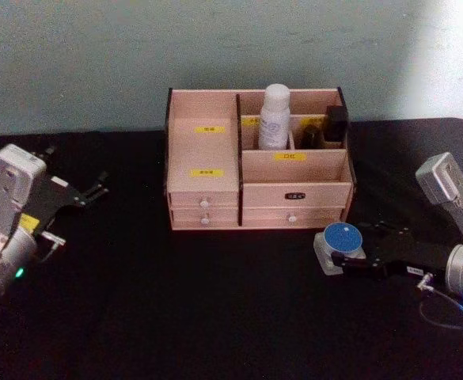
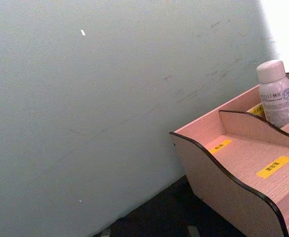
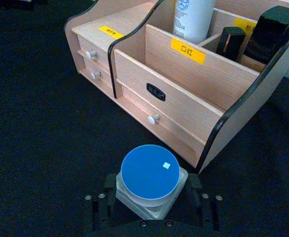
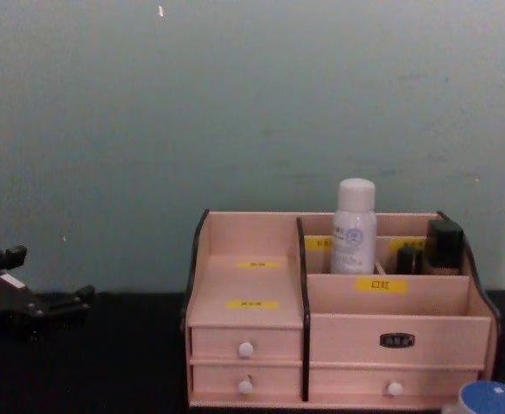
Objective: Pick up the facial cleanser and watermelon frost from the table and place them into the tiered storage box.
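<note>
1. The right gripper [image 3: 151,191] is low on the black surface [image 1: 176,317], its jaws open around the blue-lidded watermelon frost [image 1: 338,237] jar.
2. The jar is just in front of the tiered storage box [image 1: 294,194], near its right corner.
3. The white facial cleanser [image 1: 275,119] bottle stands upright in a rear compartment.
4. The left gripper [image 1: 96,186] hangs well left of the box, jaws spread and empty.

A pale greenish wall [image 1: 81,55] is standing just behind the black table [image 1: 176,317], and bright light [image 1: 453,47] is falling above the table's right end.
</note>
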Robot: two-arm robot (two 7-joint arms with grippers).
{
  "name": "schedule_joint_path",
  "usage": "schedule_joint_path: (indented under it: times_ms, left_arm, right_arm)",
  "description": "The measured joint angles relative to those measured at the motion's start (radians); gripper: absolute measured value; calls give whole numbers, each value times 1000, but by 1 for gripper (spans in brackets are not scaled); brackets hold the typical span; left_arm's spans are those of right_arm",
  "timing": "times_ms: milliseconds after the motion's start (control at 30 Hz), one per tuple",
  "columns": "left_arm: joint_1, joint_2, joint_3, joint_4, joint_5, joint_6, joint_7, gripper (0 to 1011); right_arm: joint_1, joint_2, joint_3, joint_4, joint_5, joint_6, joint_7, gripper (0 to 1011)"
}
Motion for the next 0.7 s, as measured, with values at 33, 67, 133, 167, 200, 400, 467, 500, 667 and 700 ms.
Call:
schedule_joint_path:
  times_ms: [33, 67, 133, 167, 200, 400, 467, 500, 667, 700]
  left_arm:
    - [0, 0, 0, 0, 0, 0, 0, 1001]
    - [0, 0, 0, 0, 0, 0, 0, 1001]
    - [0, 0, 0, 0, 0, 0, 0, 1001]
    - [0, 0, 0, 0, 0, 0, 0, 1001]
    - [0, 0, 0, 0, 0, 0, 0, 1001]
    - [0, 0, 0, 0, 0, 0, 0, 1001]
    - [0, 0, 0, 0, 0, 0, 0, 1001]
    - [0, 0, 0, 0, 0, 0, 0, 1001]
    - [0, 0, 0, 0, 0, 0, 0, 1001]
    - [0, 0, 0, 0, 0, 0, 0, 1001]
  right_arm:
    - [0, 0, 0, 0, 0, 0, 0, 924]
    - [0, 0, 0, 0, 0, 0, 0, 902]
    - [0, 0, 0, 0, 0, 0, 0, 839]
    - [0, 0, 0, 0, 0, 0, 0, 821]
    - [0, 0, 0, 0, 0, 0, 0, 808]
    - [0, 0, 0, 0, 1, 0, 0, 685]
    - [0, 0, 0, 0, 1, 0, 0, 682]
    - [0, 0, 0, 0, 1, 0, 0, 681]
    - [0, 0, 0, 0, 1, 0, 0, 681]
    - [0, 0, 0, 0, 1, 0, 0, 682]
